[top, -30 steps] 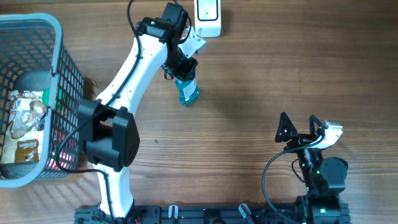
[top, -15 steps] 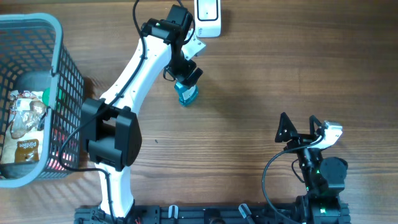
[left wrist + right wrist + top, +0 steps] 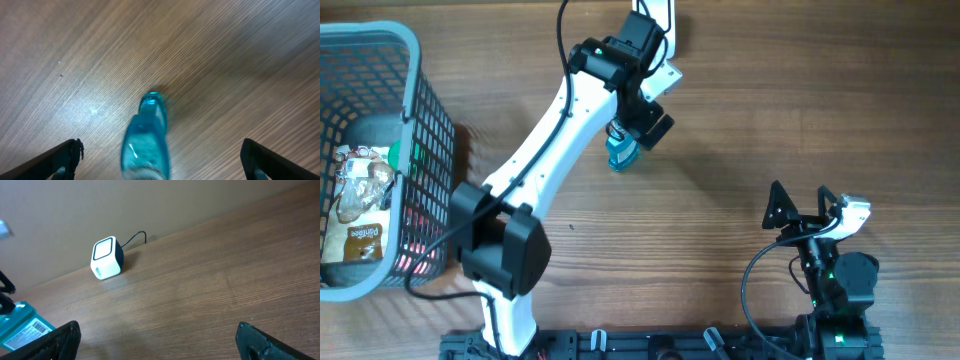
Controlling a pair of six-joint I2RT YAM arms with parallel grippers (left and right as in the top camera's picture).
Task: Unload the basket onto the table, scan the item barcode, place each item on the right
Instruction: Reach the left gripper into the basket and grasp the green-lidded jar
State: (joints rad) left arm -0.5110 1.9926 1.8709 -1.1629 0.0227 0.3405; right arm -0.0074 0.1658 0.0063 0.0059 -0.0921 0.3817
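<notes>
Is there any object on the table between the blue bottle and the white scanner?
Nothing visible: in the right wrist view only bare table lies between the blue bottle and the white scanner.

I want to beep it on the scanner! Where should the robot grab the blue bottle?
Probably around its slim middle, coming down from above. The blue bottle is narrow, and the open left gripper hangs with a finger on each side of it. Leave the barcode label uncovered.
</notes>
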